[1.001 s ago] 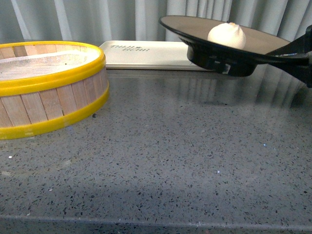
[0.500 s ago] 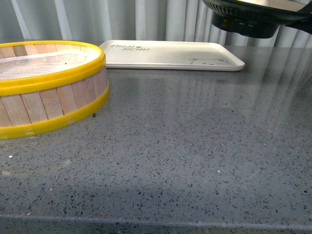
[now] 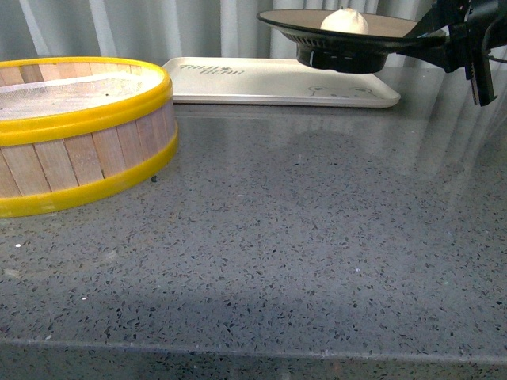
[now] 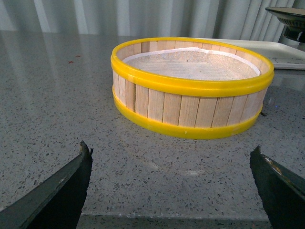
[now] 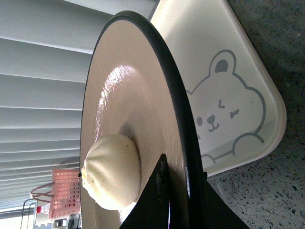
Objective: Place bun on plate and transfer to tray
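- Clamping the wide tan-brown plate with the thin black rim (image 3: 297,20) by its edge, the right gripper (image 5: 178,202) is pinching shut on that rim. The small white pleated bun (image 3: 344,20) is sitting near the plate's middle, just ahead of the fingertips.
- The flat off-white rectangular tray (image 3: 238,79) is lying directly below the gripper's load. Its bear-printed end is lying under the plate, and its long axis is running away to the gripper's left.
- The plate is hanging roughly level and seemingly just clear of the tray, so a straight descent is looking like the next move.
- The tray's corner is lying close beneath, while open room is lying leftward along the tray.
- The left gripper (image 4: 170,157) is gaping wide and empty, facing the yellow-banded wooden steamer basket (image 4: 190,102), well apart from the tray.
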